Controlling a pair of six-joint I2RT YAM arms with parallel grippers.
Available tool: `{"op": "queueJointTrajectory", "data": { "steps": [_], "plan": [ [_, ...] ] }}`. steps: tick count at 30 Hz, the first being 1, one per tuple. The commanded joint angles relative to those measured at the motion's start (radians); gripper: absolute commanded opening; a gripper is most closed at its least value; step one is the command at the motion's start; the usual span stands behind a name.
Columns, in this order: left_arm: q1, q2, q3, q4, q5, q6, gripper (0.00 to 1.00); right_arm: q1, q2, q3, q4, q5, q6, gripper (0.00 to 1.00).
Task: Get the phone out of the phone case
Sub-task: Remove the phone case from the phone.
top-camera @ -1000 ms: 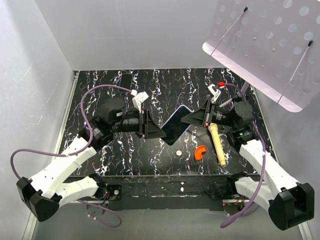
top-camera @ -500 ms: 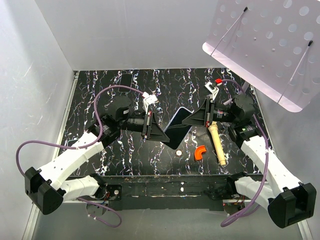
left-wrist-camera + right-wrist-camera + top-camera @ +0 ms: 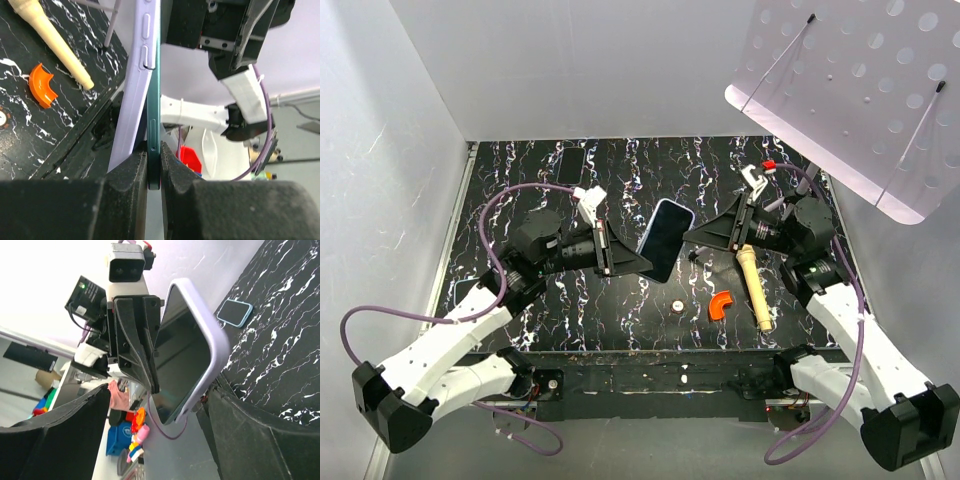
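Observation:
The phone [image 3: 662, 240] stands tilted on edge above the middle of the table, in a lilac phone case [image 3: 670, 208]. My left gripper [image 3: 640, 263] is shut on its lower left edge. In the left wrist view the pads [image 3: 131, 172] pinch the teal phone [image 3: 154, 125] alone. The lilac case [image 3: 134, 95] has sprung away from the phone beside them. My right gripper [image 3: 692, 240] stands open just right of the phone. In the right wrist view its fingers [image 3: 60, 437] spread wide around the phone's lower corner [image 3: 182, 365] without touching it.
A second phone [image 3: 570, 160] lies flat at the back left. A cream handle [image 3: 753, 288], an orange curved piece [image 3: 721, 304] and a small round disc [image 3: 677, 305] lie front right. A perforated white board [image 3: 860, 90] overhangs the back right corner.
My left gripper has shut on the phone's edge and tipped the phone up and leftward. The right gripper has opened and let go of the phone.

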Motion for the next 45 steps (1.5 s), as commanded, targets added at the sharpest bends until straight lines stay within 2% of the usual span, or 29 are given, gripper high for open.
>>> {"op": "queueJointTrajectory", "data": {
  "steps": [1, 3, 8, 13, 19, 32, 34, 37, 40, 42, 45],
  "plan": [
    [0.009, -0.068, -0.002, 0.094, -0.181, -0.122, 0.0, 0.006, -0.062, -0.031, 0.014, 0.14, 0.038, 0.84],
    [0.009, -0.08, -0.004, 0.129, -0.223, -0.174, 0.0, 0.011, -0.068, -0.062, 0.029, 0.166, 0.059, 0.81],
    [0.01, -0.083, -0.024, 0.24, -0.281, -0.306, 0.0, 0.06, -0.076, -0.125, 0.118, 0.224, 0.121, 0.65],
    [0.013, -0.069, -0.058, 0.356, -0.298, -0.401, 0.0, 0.142, -0.057, -0.149, 0.209, 0.27, 0.142, 0.63],
    [0.026, -0.043, -0.088, 0.465, -0.285, -0.478, 0.0, 0.179, -0.015, -0.168, 0.296, 0.305, 0.196, 0.53],
    [0.024, -0.02, -0.101, 0.513, -0.249, -0.511, 0.0, 0.196, 0.082, -0.126, 0.422, 0.31, 0.242, 0.5],
    [0.026, -0.019, -0.105, 0.524, -0.246, -0.514, 0.0, 0.199, 0.108, -0.108, 0.437, 0.307, 0.24, 0.44],
    [0.026, -0.019, -0.108, 0.519, -0.237, -0.518, 0.0, 0.199, 0.148, -0.091, 0.483, 0.305, 0.247, 0.29],
    [0.026, -0.022, -0.122, 0.528, -0.226, -0.531, 0.0, 0.198, 0.183, -0.073, 0.5, 0.302, 0.231, 0.05],
    [0.026, -0.025, -0.13, 0.524, -0.216, -0.544, 0.0, 0.198, 0.194, -0.062, 0.467, 0.307, 0.187, 0.01],
    [0.024, -0.017, -0.133, 0.516, -0.179, -0.563, 0.0, 0.198, 0.177, -0.028, 0.268, 0.408, 0.029, 0.01]
  ]
}}
